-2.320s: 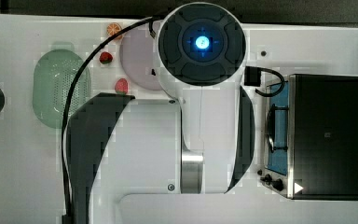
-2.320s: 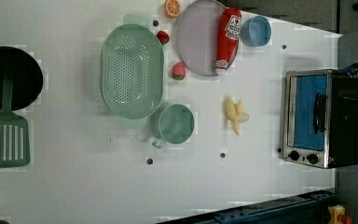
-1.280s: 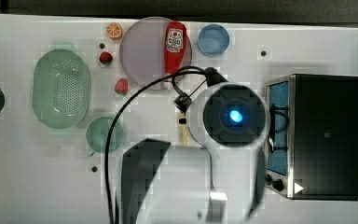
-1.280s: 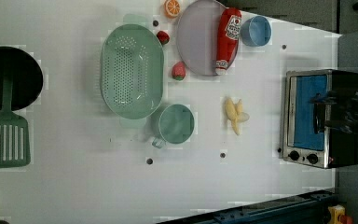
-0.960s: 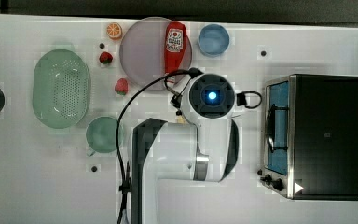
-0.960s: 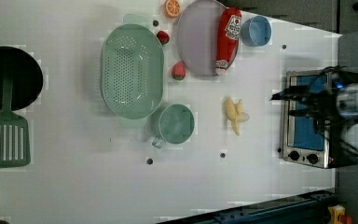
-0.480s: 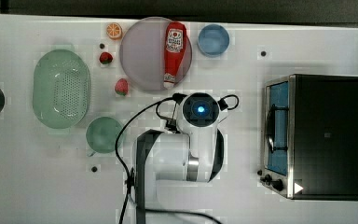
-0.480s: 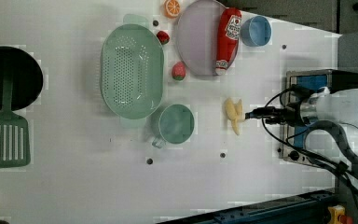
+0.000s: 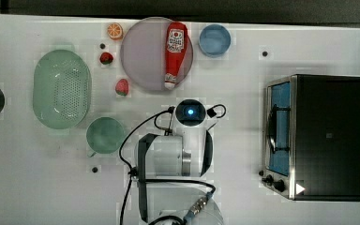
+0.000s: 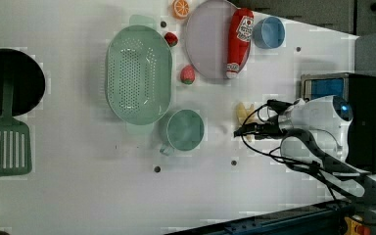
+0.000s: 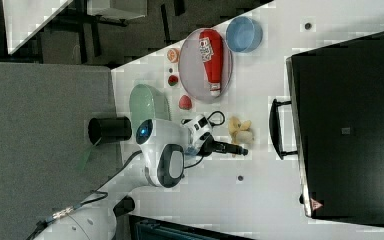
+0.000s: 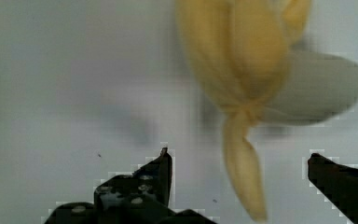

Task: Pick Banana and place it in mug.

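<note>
The banana [image 10: 245, 115] is a small pale-yellow toy with splayed peel strips, lying on the white table between the mug and the toaster oven. It also shows in the right view, banana [image 11: 241, 131]. My gripper [image 10: 238, 131] hangs low just beside it, open. In the wrist view a thin peel tip of the banana [image 12: 247, 70] lies between the spread fingers of the gripper [image 12: 240, 158], which hold nothing. The sage-green mug [image 10: 185, 129] stands upright to the left view's left of the banana. In the top view the mug [image 9: 104, 135] is beside my arm, which hides the banana.
A toaster oven [image 9: 318, 136] stands at the top view's right. A plate [image 9: 143, 51] carries a ketchup bottle [image 9: 175, 47]; near it are a blue bowl [image 9: 214, 40], a green colander [image 9: 62, 89], two strawberries [image 9: 122, 87] and an orange slice [image 9: 115, 30]. A black pan [image 10: 10, 81] and green spatula [image 10: 4, 147] lie together.
My arm has come down and, in the left view, moved left from the toaster oven to the banana. The gripper stayed open. The banana and mug have not moved.
</note>
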You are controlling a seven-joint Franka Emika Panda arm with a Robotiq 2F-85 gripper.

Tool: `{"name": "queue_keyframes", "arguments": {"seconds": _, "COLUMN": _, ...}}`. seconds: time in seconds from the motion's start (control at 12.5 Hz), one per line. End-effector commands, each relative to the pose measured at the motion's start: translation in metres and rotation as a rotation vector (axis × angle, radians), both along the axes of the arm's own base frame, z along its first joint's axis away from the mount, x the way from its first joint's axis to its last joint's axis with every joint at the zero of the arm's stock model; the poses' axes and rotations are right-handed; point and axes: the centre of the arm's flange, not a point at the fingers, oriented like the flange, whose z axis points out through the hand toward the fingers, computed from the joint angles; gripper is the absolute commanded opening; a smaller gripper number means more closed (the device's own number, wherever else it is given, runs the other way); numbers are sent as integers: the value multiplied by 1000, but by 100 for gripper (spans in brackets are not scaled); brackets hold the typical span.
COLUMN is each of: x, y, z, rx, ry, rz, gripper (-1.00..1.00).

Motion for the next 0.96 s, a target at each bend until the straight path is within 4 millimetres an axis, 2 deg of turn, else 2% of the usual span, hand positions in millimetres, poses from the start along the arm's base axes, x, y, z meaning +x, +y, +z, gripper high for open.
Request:
{"name": "queue_keyframes", "arguments": {"seconds": 0.08, "x": 21, "y": -13, "z": 8, "rx": 8, "ry": -89, "rz": 54, "gripper": 100}}
{"name": "queue_keyframes", "arguments": {"seconds": 0.16, "x": 19, "y": -13, "z": 8, "rx": 9, "ry": -87, "rz": 55, "gripper": 79}}
{"name": "queue_keyframes", "arguments": {"seconds": 0.24, "x": 20, "y": -13, "z": 8, "rx": 9, "ry": -89, "rz": 55, "gripper": 53}}
{"name": "queue_keyframes", "arguments": {"seconds": 0.32, "x": 19, "y": -12, "z": 8, "rx": 9, "ry": -90, "rz": 55, "gripper": 18}}
{"name": "queue_keyframes", "arguments": {"seconds": 0.48, "x": 23, "y": -13, "z": 15, "rx": 9, "ry": -106, "rz": 53, "gripper": -30}}
{"name": "queue_keyframes", "arguments": {"seconds": 0.64, "x": 33, "y": -15, "z": 38, "rx": 8, "ry": -154, "rz": 48, "gripper": -30}}
{"name": "queue_keyframes", "arguments": {"seconds": 0.96, "x": 54, "y": -15, "z": 139, "rx": 7, "ry": -327, "rz": 35, "gripper": -30}}
